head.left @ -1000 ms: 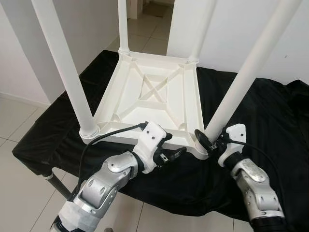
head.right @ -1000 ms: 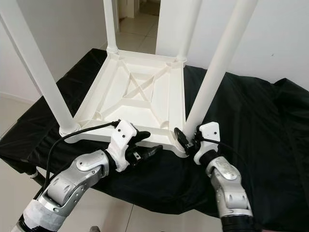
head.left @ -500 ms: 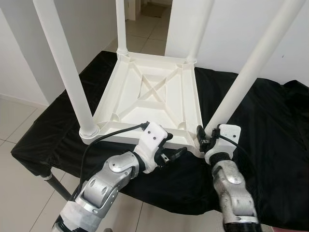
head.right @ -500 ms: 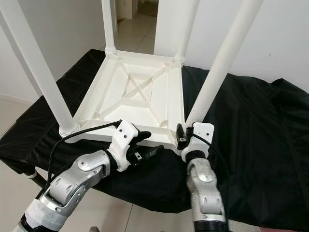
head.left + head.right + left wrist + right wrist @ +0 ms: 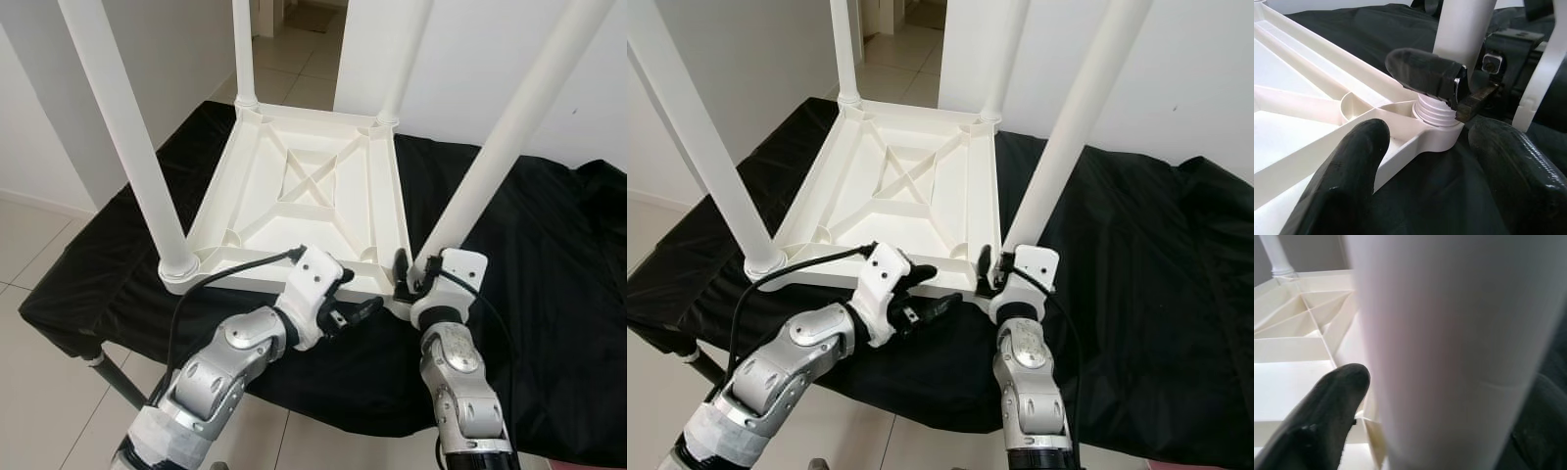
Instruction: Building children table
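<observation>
While the white children's table [image 5: 304, 196] lies upside down on the black-draped surface [image 5: 549, 255], its ribbed underside is turned up and four white legs stand in the corner sockets. The near right leg [image 5: 490, 166] is the one in hand: its threaded collar [image 5: 1436, 108] is seen partly above the corner socket [image 5: 1437, 137], so the leg is judged not fully screwed home.

The right tool [image 5: 416, 279] is set around the base of this leg, one black finger [image 5: 1327, 411] lying against the tabletop side of the tube and the other on the far side; the fingers are spread about as wide as the leg, and a light grasp on it is judged likely, though firm contact cannot be confirmed. The left tool [image 5: 348, 305] is held just beside the same corner, at the table's near edge, its two fingers [image 5: 1347, 171] parted and closed on nothing.

The step in hand is judged to be the tightening of the last leg. For the next move, a turn of the right wrist about the leg's axis would be called for, with the tabletop steadied by the left tool so that it is not dragged round on the cloth. A tiled floor [image 5: 39, 245] and white walls [image 5: 186, 59] are seen beyond the surface.
</observation>
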Controlling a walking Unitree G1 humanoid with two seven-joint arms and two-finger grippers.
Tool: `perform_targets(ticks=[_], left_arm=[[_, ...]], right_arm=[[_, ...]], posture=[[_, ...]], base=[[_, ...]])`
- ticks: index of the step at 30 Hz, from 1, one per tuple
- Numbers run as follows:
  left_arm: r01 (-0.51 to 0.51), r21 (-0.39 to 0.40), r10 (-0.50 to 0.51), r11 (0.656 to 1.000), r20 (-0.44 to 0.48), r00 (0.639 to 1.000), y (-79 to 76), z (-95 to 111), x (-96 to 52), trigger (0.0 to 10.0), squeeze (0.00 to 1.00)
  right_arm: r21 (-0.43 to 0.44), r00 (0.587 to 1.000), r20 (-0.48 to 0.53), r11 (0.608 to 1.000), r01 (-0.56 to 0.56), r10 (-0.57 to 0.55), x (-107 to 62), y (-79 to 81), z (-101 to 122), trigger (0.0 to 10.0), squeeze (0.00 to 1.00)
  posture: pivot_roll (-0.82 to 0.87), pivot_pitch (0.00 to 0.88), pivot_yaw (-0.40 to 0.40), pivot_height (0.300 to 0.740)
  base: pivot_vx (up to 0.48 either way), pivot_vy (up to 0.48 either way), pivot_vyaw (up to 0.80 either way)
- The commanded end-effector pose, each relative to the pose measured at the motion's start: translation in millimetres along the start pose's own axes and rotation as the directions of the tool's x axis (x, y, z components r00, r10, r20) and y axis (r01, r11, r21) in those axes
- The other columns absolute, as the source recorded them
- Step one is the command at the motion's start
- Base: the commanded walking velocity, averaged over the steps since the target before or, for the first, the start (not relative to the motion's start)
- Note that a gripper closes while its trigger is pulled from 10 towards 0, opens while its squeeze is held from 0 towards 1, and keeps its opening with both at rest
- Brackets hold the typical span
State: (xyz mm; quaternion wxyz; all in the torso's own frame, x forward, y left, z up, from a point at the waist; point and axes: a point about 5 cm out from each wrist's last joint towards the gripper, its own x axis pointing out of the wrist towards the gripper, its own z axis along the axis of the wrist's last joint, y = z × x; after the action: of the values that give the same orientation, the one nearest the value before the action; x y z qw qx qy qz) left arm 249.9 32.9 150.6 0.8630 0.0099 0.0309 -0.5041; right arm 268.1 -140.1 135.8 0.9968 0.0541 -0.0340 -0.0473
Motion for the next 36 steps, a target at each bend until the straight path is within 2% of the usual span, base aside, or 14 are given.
perform_targets(ticks=[1, 11, 12, 14, 16, 18, 23, 29, 30, 31, 32, 33, 34, 36], left_arm=[[0.012, 0.016, -0.013, 1.0, 0.009, 1.0, -0.4, 3, 2.7, 10.0, 0.0], [0.003, 0.021, -0.003, 1.0, 0.016, 1.0, 0.9, 5, 4.1, 10.0, 0.0], [0.005, 0.023, -0.005, 1.0, 0.016, 1.0, 1.0, 6, 4.1, 10.0, 0.0], [0.008, 0.023, -0.009, 1.0, 0.016, 1.0, 1.6, 6, 4.1, 10.0, 0.0], [0.008, 0.023, -0.009, 1.0, 0.016, 1.0, 1.6, 6, 4.1, 10.0, 0.0], [0.014, 0.019, -0.014, 1.0, 0.016, 1.0, 2.3, 7, 4.0, 10.0, 0.0], [0.019, 0.017, -0.019, 1.0, 0.015, 1.0, 2.8, 8, 3.7, 10.0, 0.0], [0.02, 0.016, -0.02, 1.0, 0.015, 1.0, 2.9, 8, 4.2, 10.0, 0.0], [0.029, 0.013, -0.029, 0.999, 0.014, 0.999, 2.6, 9, 5.4, 10.0, 0.0], [0.029, 0.013, -0.029, 0.999, 0.014, 0.999, 2.6, 9, 5.4, 10.0, 0.0], [0.033, 0.012, -0.033, 0.999, 0.013, 0.999, 2.5, 9, 6.2, 10.0, 0.0], [0.033, 0.012, -0.033, 0.999, 0.013, 0.999, 2.5, 9, 6.2, 10.0, 0.0], [0.037, 0.01, -0.037, 0.999, 0.013, 0.999, 2.3, 10, 6.8, 10.0, 0.0], [0.04, 0.01, -0.04, 0.999, 0.012, 0.999, 2.2, 10, 7.7, 10.0, 0.0]], right_arm=[[0.017, 1.0, 0.015, 1.0, -0.024, 0.024, -1.5, 3.3, 3, 10.0, 1.0], [-0.001, 0.986, 0.033, 0.986, -0.164, 0.164, -3.3, -10.7, 5, 10.0, 1.0], [-0.032, 0.975, 0.033, 0.976, -0.217, 0.218, -2.0, -18.7, 3, 10.0, 0.0], [-0.064, 0.954, 0.023, 0.953, -0.296, 0.298, 0.9, -31.7, 2, 10.0, 0.0], [-0.064, 0.954, 0.023, 0.953, -0.296, 0.298, 0.9, -31.7, 2, 10.0, 0.0], [-0.081, 0.932, 0.01, 0.929, -0.36, 0.362, 4.0, -41.2, 1, 10.0, 0.0], [-0.098, 0.885, -0.018, 0.88, -0.465, 0.465, 8.6, -47.3, -1, 10.0, 0.0], [-0.108, 0.87, -0.027, 0.864, -0.492, 0.492, 11.8, -48.0, -1, 10.0, 0.0], [-0.118, 0.838, -0.048, 0.83, -0.545, 0.544, 22.6, -47.0, -2, 5.1, 0.0], [-0.118, 0.838, -0.048, 0.83, -0.545, 0.544, 22.6, -47.0, -2, 5.1, 0.0], [-0.122, 0.828, -0.056, 0.82, -0.56, 0.557, 27.7, -46.2, -3, 2.3, 0.0], [-0.122, 0.828, -0.056, 0.82, -0.56, 0.557, 27.7, -46.2, -3, 2.3, 0.0], [-0.12, 0.822, -0.063, 0.813, -0.569, 0.566, 31.0, -45.6, -4, 0.0, 0.0], [-0.123, 0.81, -0.07, 0.8, -0.587, 0.583, 34.1, -46.7, -5, 0.0, 0.0]], posture=[[-0.08, 0.0, -0.06, 0.74], [-0.08, 0.0, -0.06, 0.74], [-0.08, 0.0, -0.058, 0.74], [-0.08, 0.0, -0.055, 0.74], [-0.08, 0.0, -0.055, 0.74], [-0.07, 0.0, -0.056, 0.74], [-0.07, 0.0, -0.052, 0.74], [-0.07, 0.0, -0.049, 0.74], [-0.07, 0.0, -0.045, 0.74], [-0.07, 0.0, -0.045, 0.74], [-0.07, 0.0, -0.042, 0.74], [-0.07, 0.0, -0.042, 0.74], [-0.07, 0.0, -0.042, 0.74], [-0.07, 0.0, -0.042, 0.74]], base=[[0.0, 0.0, 0.0], [0.0, 0.0, 0.0], [0.0, 0.0, 0.0], [0.0, 0.0, 0.0], [0.0, 0.0, 0.0], [0.0, 0.0, 0.0], [0.0, 0.0, 0.0], [0.0, 0.0, 0.0], [0.0, 0.0, 0.0], [0.0, 0.0, 0.0], [0.0, 0.0, 0.0], [0.0, 0.0, 0.0], [0.0, 0.0, 0.0], [0.0, 0.0, 0.0]])
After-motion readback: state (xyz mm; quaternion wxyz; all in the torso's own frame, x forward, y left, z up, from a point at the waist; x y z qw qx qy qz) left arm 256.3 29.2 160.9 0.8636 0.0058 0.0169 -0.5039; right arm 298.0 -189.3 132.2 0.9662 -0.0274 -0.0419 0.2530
